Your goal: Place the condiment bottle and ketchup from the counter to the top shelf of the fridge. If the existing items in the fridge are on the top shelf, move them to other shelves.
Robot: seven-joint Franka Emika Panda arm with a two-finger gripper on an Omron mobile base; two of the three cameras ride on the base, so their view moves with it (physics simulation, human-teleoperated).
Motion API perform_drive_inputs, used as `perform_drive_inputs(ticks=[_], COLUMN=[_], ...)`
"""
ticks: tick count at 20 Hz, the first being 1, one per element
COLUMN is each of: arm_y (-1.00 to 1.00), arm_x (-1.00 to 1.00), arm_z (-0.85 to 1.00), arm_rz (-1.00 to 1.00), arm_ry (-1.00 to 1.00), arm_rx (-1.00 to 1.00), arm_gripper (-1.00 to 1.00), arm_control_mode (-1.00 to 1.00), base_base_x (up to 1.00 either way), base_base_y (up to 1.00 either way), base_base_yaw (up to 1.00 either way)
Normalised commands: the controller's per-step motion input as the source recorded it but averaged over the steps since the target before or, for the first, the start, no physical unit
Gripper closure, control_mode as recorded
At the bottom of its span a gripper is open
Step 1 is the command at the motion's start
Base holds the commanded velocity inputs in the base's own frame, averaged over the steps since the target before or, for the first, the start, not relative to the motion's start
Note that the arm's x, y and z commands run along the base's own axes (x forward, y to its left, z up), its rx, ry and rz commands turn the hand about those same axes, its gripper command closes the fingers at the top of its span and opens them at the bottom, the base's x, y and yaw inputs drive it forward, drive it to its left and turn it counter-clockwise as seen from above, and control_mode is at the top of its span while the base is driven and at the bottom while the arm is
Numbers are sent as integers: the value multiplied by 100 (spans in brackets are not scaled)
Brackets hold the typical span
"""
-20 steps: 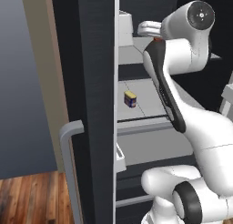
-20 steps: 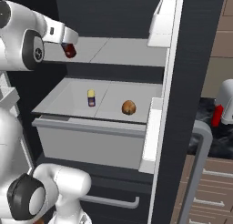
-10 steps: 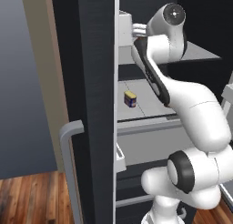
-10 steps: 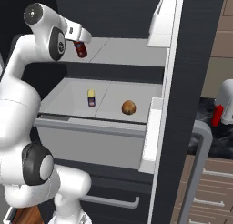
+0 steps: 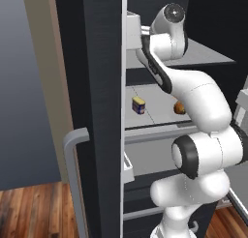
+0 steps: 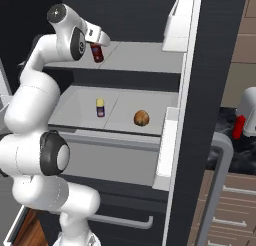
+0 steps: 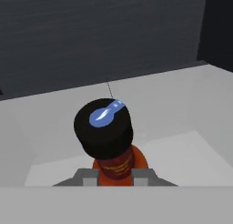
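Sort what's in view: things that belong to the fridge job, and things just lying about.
Job:
red bottle, held in the shut gripper over the top shelf
ketchup on the counter, still to be fetched

Lying about:
small yellow-capped jar on the lower shelf
round brown item beside it

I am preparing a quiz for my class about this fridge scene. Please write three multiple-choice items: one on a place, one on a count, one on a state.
1. Where is the red bottle?
A. over the top shelf
B. in the drawer
C. on the floor

2. How many items lie on the lower shelf?
A. none
B. two
C. five

3. How is the gripper?
A. wide open
B. shut on the red bottle
C. shut on nothing

Answers: 1 A, the bottle hangs above that shelf; 2 B, a small jar and a brown round item; 3 B, fingers hold the bottle.
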Motion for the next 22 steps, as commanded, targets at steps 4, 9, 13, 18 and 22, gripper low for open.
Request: perform_drive_inputs(ticks=[4,9,13,18,22], arm_y=[-8,-8,-3,-2,-4], arm_x=[71,42,28,17,-3], arm_z=[-26,-27,-3,0,0], arm_rz=[0,0,2,2,2], arm_ry=[0,-1,-1,0,0], arm_rx=[0,0,0,0,0], arm_gripper=[100,-100,-100,-100,-100], arm_control_mode=[-100,-100,-100,-100,-100], base_base_x=[0,0,0,0,0], base_base_y=[0,0,0,0,0], base_base_yaw=[0,0,0,0,0])
